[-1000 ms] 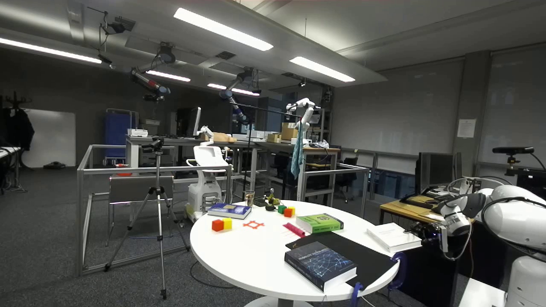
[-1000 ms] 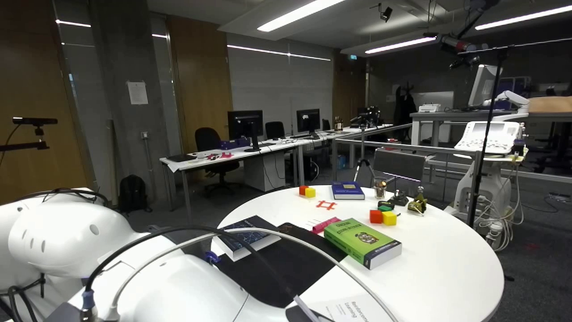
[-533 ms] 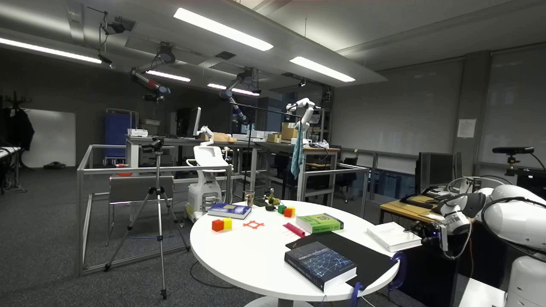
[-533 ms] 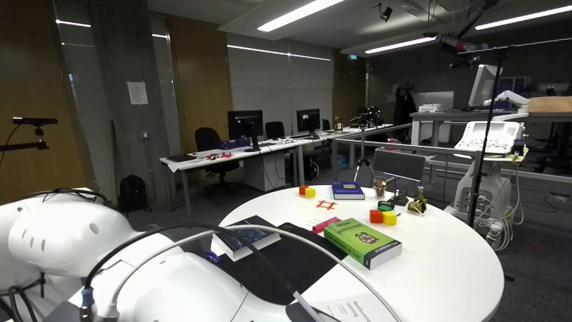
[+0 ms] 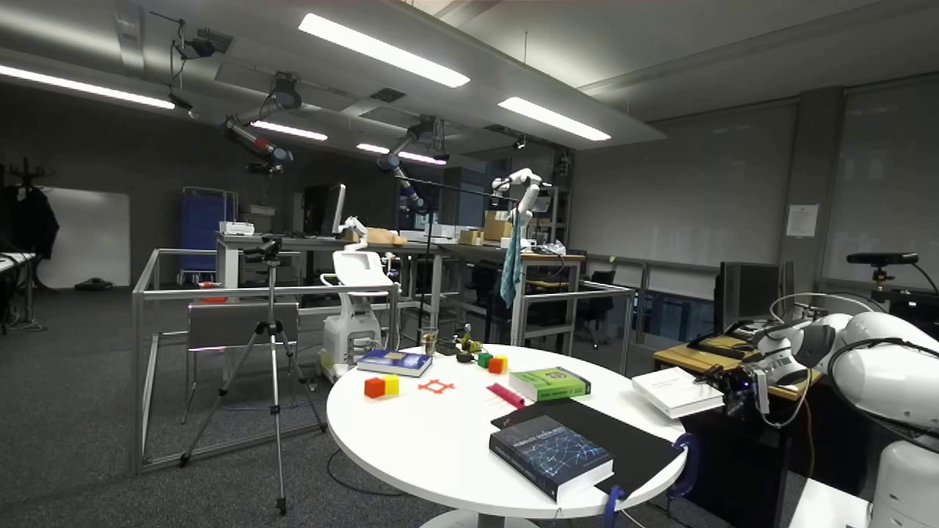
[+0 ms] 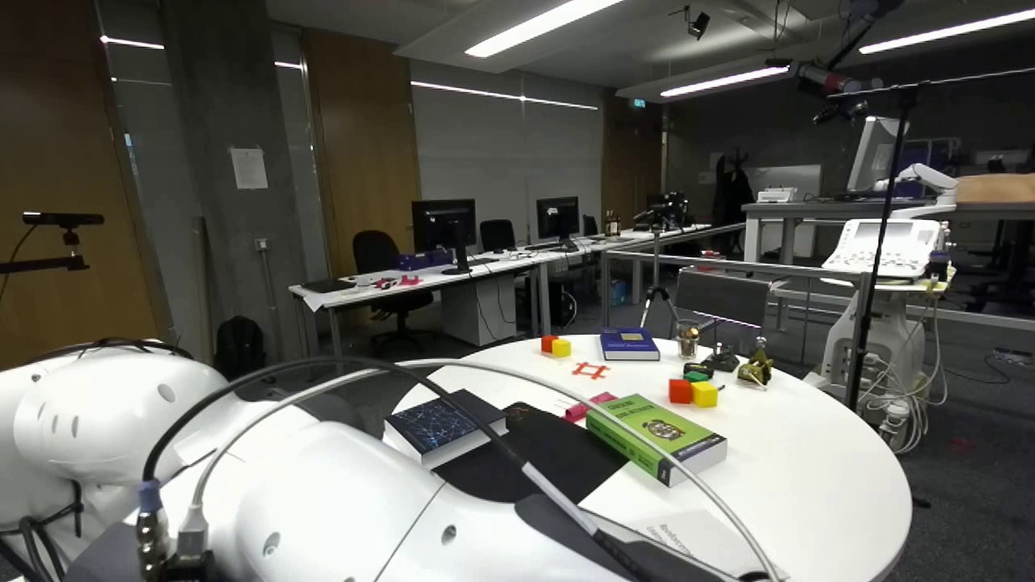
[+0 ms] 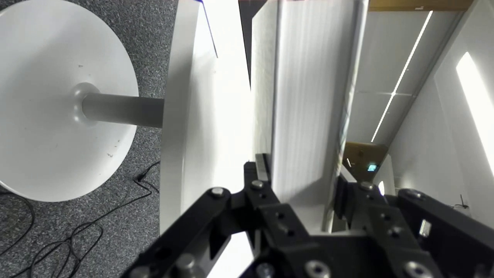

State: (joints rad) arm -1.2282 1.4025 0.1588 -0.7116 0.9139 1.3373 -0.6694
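Observation:
A thick white book (image 5: 676,391) is clamped at its edge by my gripper (image 7: 302,170). In the wrist view the fingers (image 7: 262,170) press on both covers, with the page block (image 7: 312,96) between them. An exterior view shows the book tilted and raised above the edge of the white round table (image 5: 411,440). Whether its far end still touches the tabletop I cannot tell. In an exterior view, part of its printed cover (image 6: 695,533) shows beyond the arm, which hides the gripper there.
A green book (image 5: 550,383) lies near the white one. A dark blue book (image 5: 550,447) rests on a black mat (image 5: 638,436). Farther off are a pink piece (image 6: 589,406), a blue book (image 6: 629,344), a glass (image 6: 687,339) and coloured cubes (image 6: 692,393). Purple clamps (image 5: 686,462) grip the table edge.
Lying flat at the table edge before, the white book has risen with my gripper and now tilts. The arm links and cables have shifted along with it; the other objects stay put.

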